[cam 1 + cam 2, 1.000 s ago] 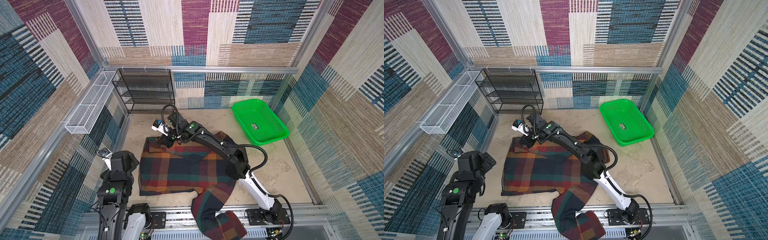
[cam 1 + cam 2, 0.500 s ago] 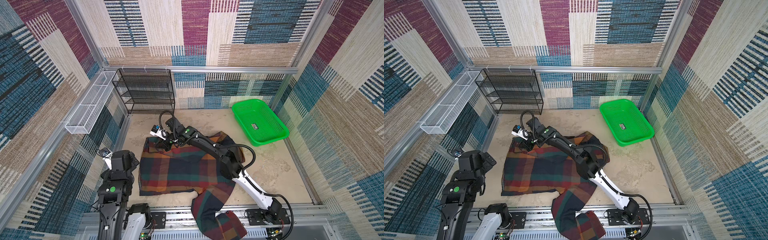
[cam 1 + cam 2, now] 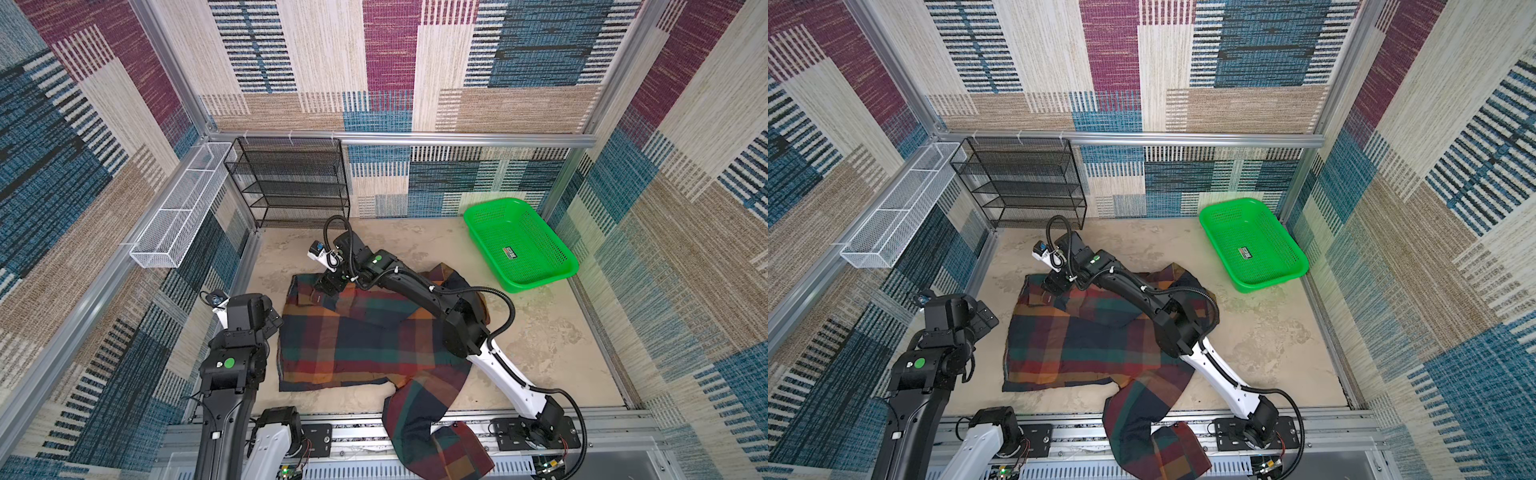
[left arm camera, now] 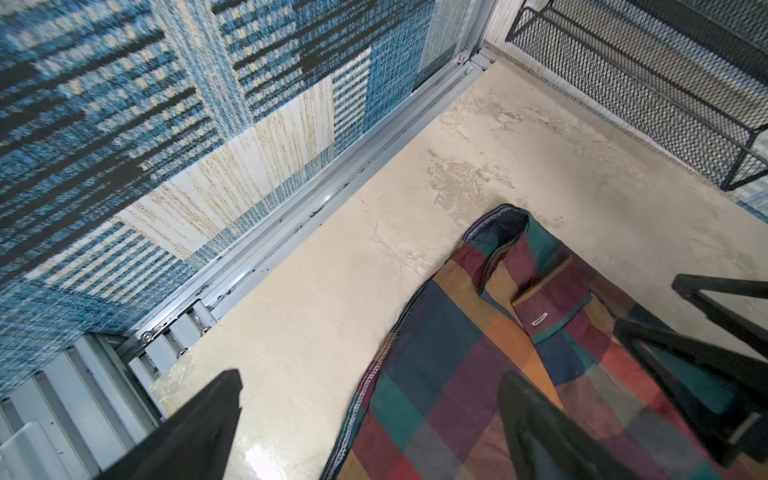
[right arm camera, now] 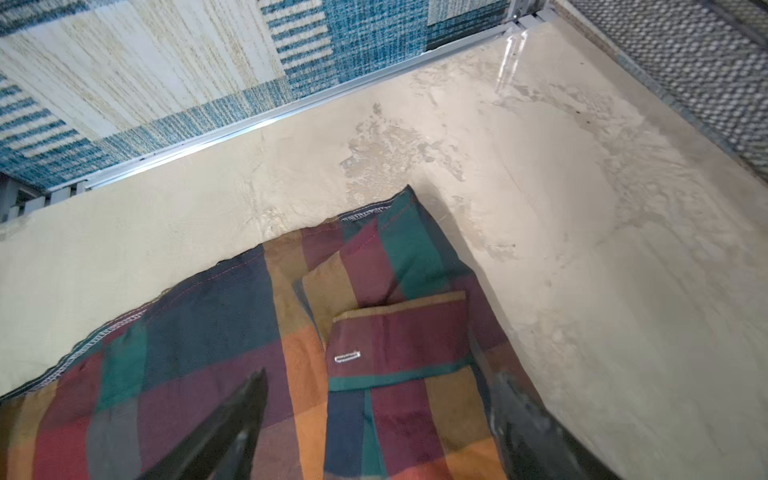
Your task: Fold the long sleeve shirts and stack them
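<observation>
Beige worktop (image 3: 540, 332) between patterned walls carries one plaid shirt (image 3: 353, 340), lying flat at centre-left. One sleeve (image 3: 419, 415) hangs over the near edge, across the rail. Just beside the shirt's left edge the left claw (image 4: 372, 376) hovers, spread wide. Farther, the right claw (image 5: 380, 376) is low over the shirt's far left corner, fingers apart and gripping nothing. At the back right is one green basket (image 3: 536, 286) with a small label on its bottom. At the back left are one black rack (image 3: 291, 183) and one white wire basket (image 3: 174, 224) on the wall.

Right arm (image 3: 415, 286) outstretched — right tool (image 5: 380, 376) spread wide; left tool (image 4: 372, 376) likewise.
</observation>
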Controlling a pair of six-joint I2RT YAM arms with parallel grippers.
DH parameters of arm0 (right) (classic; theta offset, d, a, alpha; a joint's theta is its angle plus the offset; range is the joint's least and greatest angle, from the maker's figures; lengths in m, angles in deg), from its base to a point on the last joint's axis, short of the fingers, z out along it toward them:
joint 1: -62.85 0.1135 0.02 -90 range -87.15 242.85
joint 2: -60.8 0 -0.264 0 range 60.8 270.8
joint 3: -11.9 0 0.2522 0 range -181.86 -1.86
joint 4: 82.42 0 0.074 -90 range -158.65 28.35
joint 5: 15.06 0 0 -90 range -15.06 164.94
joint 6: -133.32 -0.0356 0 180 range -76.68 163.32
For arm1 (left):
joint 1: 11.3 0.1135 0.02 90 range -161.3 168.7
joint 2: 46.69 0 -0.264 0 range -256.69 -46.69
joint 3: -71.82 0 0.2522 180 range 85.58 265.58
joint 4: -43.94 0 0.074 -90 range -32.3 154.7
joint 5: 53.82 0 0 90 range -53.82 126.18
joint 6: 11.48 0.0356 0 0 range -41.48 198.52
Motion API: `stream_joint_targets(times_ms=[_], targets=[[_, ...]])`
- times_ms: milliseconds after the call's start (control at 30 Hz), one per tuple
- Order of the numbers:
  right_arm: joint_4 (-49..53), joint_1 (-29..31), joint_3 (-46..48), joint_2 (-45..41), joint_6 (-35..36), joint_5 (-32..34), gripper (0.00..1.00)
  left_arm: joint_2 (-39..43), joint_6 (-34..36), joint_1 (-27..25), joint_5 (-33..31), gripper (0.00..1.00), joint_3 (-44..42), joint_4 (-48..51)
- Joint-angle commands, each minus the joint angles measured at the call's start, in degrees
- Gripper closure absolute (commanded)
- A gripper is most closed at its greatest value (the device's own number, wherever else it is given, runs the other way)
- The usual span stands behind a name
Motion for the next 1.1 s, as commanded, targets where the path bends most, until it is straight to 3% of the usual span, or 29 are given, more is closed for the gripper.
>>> stream_joint_targets(times_ms=[0,167,467,633,700,1067], targets=[[-1.1,-1.3,6.3,-9.1,-6.6,0.1,0.16,-3.3,3.4,0.0,6.8,0.01,0.9,-3.3],[-10.3,-2.1,31.3,-27.1,-10.7,3.5,0.13,-12.3,1.8,0.0,14.3,0.00,0.9,-7.7],[-16.3,-4.3,56.0,-46.8,-15.1,7.6,0.12,-38.1,2.5,0.0,25.2,0.02,10.0,-9.7],[-21.8,-4.3,68.2,-56.9,-17.0,6.7,0.12,-48.6,4.3,-0.1,25.4,0.08,16.5,-9.4],[-22.9,-4.3,71.4,-60.3,-17.3,6.5,0.12,-52.2,5.6,-0.7,26.0,0.17,19.3,-8.9],[-25.6,-4.3,81.2,-68.8,-18.2,6.6,0.11,-64.4,8.2,-6.5,23.0,0.24,28.2,-7.4]])
